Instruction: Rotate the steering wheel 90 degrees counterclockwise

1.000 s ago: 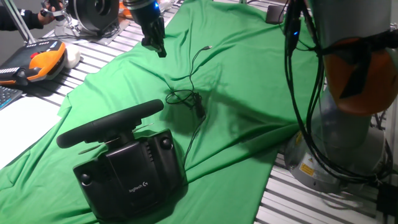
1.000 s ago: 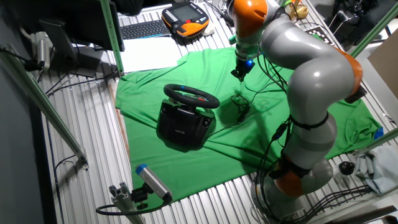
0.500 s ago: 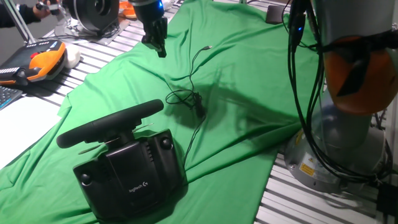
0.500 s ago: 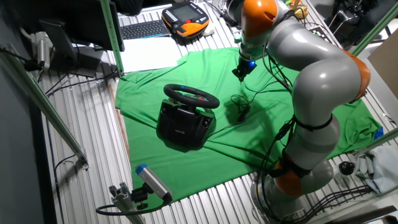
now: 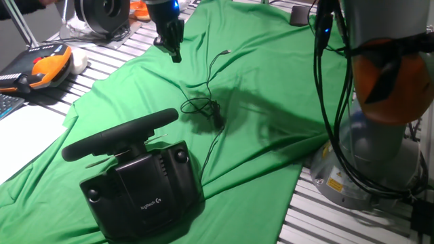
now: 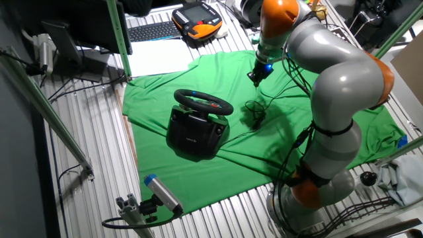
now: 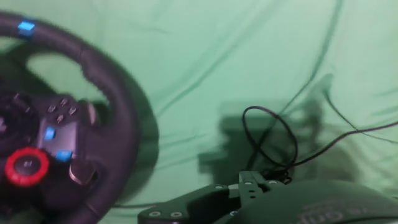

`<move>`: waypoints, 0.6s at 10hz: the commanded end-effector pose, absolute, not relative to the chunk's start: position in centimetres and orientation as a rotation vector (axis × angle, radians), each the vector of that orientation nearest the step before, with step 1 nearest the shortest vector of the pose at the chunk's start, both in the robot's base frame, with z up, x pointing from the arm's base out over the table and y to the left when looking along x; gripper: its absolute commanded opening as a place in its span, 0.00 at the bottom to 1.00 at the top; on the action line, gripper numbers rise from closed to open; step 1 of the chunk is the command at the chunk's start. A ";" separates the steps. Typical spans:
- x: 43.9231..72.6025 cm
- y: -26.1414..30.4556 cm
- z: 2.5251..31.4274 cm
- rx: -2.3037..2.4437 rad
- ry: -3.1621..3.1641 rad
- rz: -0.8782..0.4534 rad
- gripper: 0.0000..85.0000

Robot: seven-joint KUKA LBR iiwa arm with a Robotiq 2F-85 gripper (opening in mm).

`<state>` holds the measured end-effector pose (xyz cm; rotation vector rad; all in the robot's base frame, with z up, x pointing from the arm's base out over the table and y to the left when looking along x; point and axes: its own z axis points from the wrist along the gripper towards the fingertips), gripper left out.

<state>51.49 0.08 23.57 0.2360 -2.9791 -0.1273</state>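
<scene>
The steering wheel (image 5: 121, 133) sits on its boxy base (image 5: 144, 190) at the near left of the green cloth (image 5: 264, 81) that covers the bench (image 5: 115, 57). In this fixed view the rim is seen edge-on, tilted up toward the right. The base bears a small white logo and probably serves to anchor the wheel while the rim is turned.

The gripper (image 5: 172, 49) hangs above the far part of the cloth, well apart from the wheel and touching nothing. The fingers stand shut together. The approach to the rim appears not yet begun, so the turn itself is still to do.

A thin black cable (image 5: 203, 102) lies coiled on the cloth between gripper and wheel. It may be the wheel's own lead, left slack so that it does not pull on the base.

The other fixed view, looking down from higher up on much the same side, shows the wheel (image 6: 203, 102) as a full ring facing up and away from the arm (image 6: 330, 86), with the gripper (image 6: 254, 78) off to its right.

The hand view shows the wheel face (image 7: 43, 134) most clearly: blue buttons, a red dial and a blue mark at the rim's top. The far-left orange-and-black tool (image 5: 46, 66) appears only in the fixed views.
</scene>
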 end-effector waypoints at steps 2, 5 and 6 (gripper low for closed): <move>51.5 0.1 23.6 0.268 -2.961 -0.183 0.00; 52.1 1.8 23.1 0.199 -2.940 -0.341 0.00; 52.7 3.4 22.8 0.179 -2.947 -0.347 0.00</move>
